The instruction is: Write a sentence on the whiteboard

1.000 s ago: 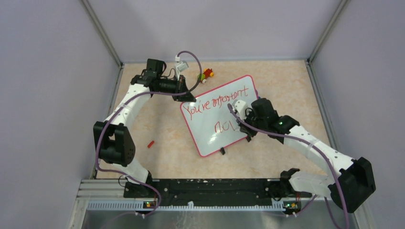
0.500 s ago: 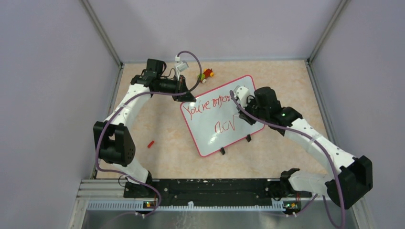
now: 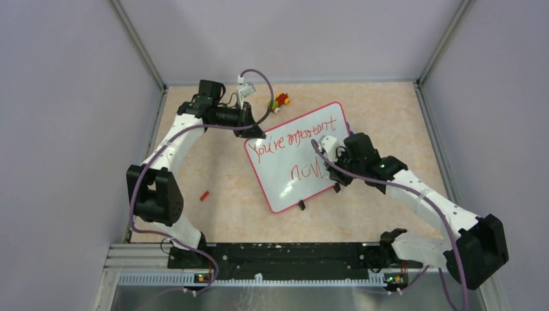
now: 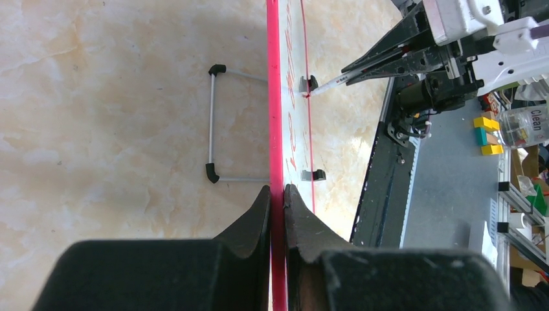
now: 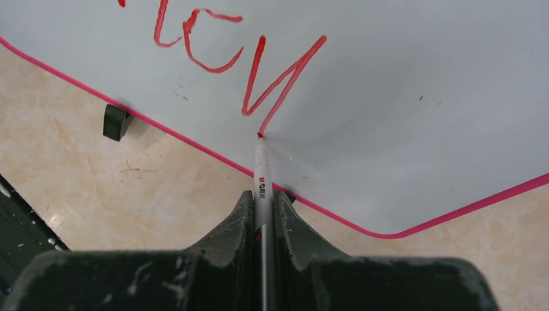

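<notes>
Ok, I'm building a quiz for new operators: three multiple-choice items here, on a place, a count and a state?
1. Where is the tip of the white marker pen?
A) on the beige table
B) on the glossy white whiteboard, at the foot of the red handwritten lettering
C) in the air

2. How many small black clips sit along the whiteboard's near edge?
A) one
B) two
C) four

3. What is the left gripper doing?
A) hanging open
B) shut on nothing
C) shut on the whiteboard's pink-red rim

1 B: the right wrist view shows the tip on the board.
2 B: two show in the top view.
3 C: its fingers pinch the rim in the left wrist view.
</notes>
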{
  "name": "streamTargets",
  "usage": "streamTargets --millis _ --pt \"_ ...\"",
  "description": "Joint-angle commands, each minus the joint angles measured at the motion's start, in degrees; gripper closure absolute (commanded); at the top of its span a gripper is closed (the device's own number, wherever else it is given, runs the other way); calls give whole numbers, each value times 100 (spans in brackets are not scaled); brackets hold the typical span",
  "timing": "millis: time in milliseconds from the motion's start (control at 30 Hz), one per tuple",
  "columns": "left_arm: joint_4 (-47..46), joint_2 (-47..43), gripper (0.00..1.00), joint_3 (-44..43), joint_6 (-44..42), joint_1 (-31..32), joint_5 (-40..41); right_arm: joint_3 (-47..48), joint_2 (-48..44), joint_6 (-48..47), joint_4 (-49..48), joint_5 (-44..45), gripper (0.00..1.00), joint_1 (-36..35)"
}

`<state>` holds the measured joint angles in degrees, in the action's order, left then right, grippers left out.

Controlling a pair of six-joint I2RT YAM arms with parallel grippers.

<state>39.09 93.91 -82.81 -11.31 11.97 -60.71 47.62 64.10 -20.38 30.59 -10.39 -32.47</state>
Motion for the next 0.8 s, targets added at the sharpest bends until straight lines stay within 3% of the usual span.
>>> streamTargets --millis 0,433,767 --pt "68 48 88 10 -207 130 9 -5 -129 17 -125 127 100 47" --pt "73 16 88 5 -213 130 39 1108 229 -53 -175 278 100 301" --pt "64 37 88 10 -207 130 12 874 -136 -250 476 -273 100 303"
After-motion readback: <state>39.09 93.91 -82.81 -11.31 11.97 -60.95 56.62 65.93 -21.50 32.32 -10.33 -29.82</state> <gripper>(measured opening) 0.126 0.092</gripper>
